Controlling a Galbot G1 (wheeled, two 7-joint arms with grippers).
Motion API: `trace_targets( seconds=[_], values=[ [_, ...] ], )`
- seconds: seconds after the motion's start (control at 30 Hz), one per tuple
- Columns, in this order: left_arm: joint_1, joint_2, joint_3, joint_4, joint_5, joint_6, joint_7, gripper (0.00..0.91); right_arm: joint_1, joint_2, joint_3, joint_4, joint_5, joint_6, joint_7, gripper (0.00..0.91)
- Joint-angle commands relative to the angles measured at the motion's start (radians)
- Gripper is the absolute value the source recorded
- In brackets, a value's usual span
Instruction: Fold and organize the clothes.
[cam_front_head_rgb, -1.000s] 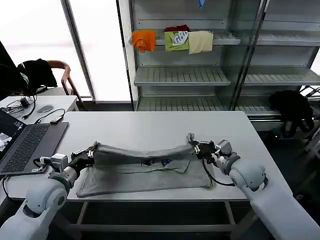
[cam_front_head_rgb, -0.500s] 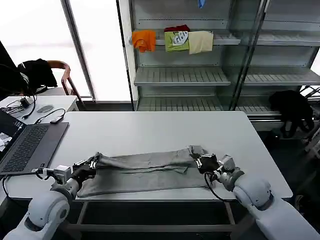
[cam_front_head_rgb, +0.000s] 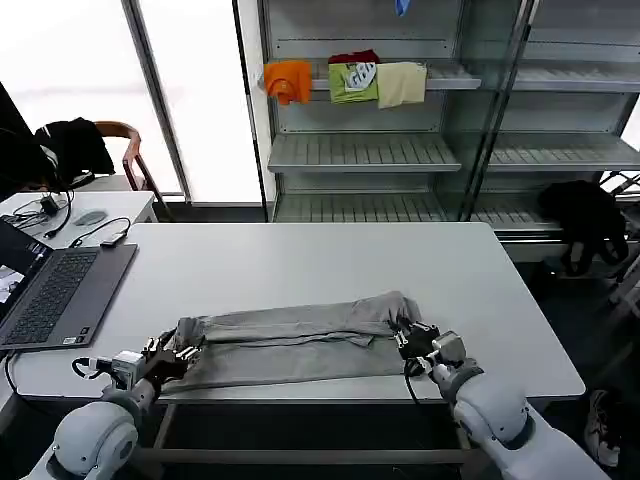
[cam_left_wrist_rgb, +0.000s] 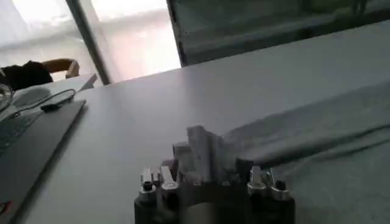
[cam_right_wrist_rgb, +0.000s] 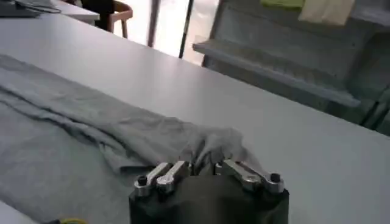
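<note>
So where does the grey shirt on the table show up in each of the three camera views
Head view: the grey shirt lies as a long folded band along the table's near edge, between the left gripper and right gripper.
Left wrist view: it stretches away from that gripper.
Right wrist view: it runs from the gripper across the tabletop.
Shared landmark: the white table.
</note>
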Motion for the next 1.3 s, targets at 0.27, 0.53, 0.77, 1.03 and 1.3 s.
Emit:
trace_targets(
  seconds=[0.27,0.53,0.77,1.03,1.3],
  values=[
    [0.023,0.13,-0.062,-0.066,0.058,0.003,-0.005,0.907,-0.037,0.005,0.06,0.115,0.007,-0.01,0.354,0.907],
    [-0.025,0.024,-0.114,-0.123,-0.058,-0.016,-0.052,0.907,-0.11,-0.009,0.216,0.151,0.012,0.055,0.2,0.907],
    [0.02,-0.202,-0.107,-0.164,-0.035,-0.05,-0.123,0.907,-0.293,-0.031,0.394,0.163,0.011,0.367,-0.028,0.907],
    [0.106,-0.397,-0.106,-0.157,0.082,-0.214,-0.08,0.907,-0.451,0.019,0.496,0.136,0.022,0.616,-0.028,0.907],
    [0.117,-0.403,-0.147,-0.06,0.072,-0.297,-0.077,0.907,-0.572,0.031,0.552,0.109,0.022,0.686,-0.025,0.907]
  ],
)
